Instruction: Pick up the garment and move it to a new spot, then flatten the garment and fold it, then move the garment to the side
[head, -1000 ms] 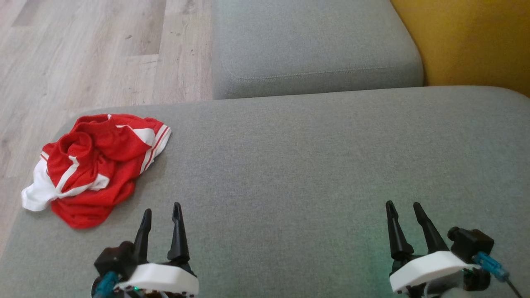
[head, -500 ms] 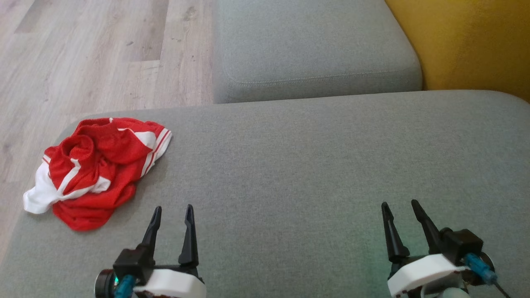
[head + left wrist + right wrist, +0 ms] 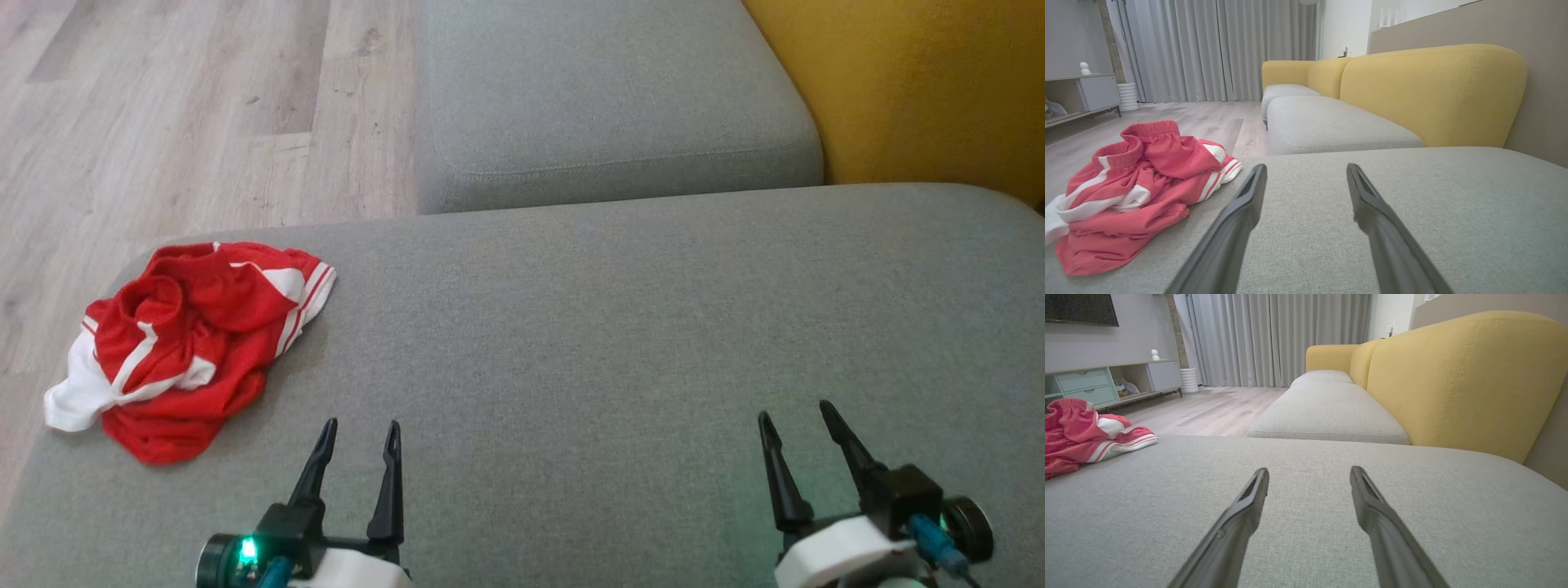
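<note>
Garment (image 3: 192,343) pickup is, as we judge it, the step in hand, and it has not yet begun. The red and white cloth lies in a crumpled heap, untouched, with nothing flattened or folded.

We see it on the broad grey seat cushion (image 3: 612,327), at the cushion's left side near the far corner. It sits close to the edge above the wooden floor (image 3: 163,122), and a white part of it reaches almost to that edge.

The next move, we think, falls to the left arm. It has to travel forward and to its own left, come down over the heap and pinch a thick bunched fold. A shallow bite would likely slip off such loose cloth, and a sideways drag could push the garment off the edge.

Our left gripper (image 3: 362,425) sits low over the cushion, its fingers pointing forward and parted with nothing between them. The heap lies ahead and to its left, near but apart.

Our right gripper (image 3: 793,411) sits low at the other side, well apart from the cloth. Its fingers are likewise spread and empty.
</note>
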`<state>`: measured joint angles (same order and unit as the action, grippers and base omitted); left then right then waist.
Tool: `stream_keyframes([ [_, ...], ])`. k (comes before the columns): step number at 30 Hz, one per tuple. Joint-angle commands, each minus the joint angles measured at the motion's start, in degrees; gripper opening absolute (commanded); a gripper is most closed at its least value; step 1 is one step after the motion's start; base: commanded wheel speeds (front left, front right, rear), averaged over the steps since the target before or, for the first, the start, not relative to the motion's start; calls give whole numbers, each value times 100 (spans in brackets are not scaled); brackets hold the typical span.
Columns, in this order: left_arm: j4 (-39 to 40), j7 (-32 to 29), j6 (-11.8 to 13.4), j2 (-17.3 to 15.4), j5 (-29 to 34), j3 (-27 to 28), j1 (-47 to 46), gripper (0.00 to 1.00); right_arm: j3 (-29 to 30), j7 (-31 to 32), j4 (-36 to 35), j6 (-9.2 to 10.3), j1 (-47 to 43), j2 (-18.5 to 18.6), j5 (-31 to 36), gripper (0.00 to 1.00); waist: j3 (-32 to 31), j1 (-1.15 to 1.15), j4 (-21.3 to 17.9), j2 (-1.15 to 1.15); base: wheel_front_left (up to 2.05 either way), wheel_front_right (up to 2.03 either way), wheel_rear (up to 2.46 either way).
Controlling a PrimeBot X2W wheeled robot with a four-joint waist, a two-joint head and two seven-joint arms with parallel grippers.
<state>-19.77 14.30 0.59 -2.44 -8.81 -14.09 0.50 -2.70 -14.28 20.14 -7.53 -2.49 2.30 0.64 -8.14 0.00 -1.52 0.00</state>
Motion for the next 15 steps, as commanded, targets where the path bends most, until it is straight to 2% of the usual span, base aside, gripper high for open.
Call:
stream_keyframes([
  [1,130,70,52,-43,6,173,-198,100,-75,-72,-145,4,118,58,78,100,-6,0,0,0,0,0,0],
  [6,57,70,73,-43,-214,272,-185,100,53,-72,-127,4,79,58,46,100,-28,0,7,0,0,0,0],
  [15,8,70,84,-43,-170,270,-166,100,112,-72,-123,4,57,58,43,100,-19,0,38,0,0,0,0],
])
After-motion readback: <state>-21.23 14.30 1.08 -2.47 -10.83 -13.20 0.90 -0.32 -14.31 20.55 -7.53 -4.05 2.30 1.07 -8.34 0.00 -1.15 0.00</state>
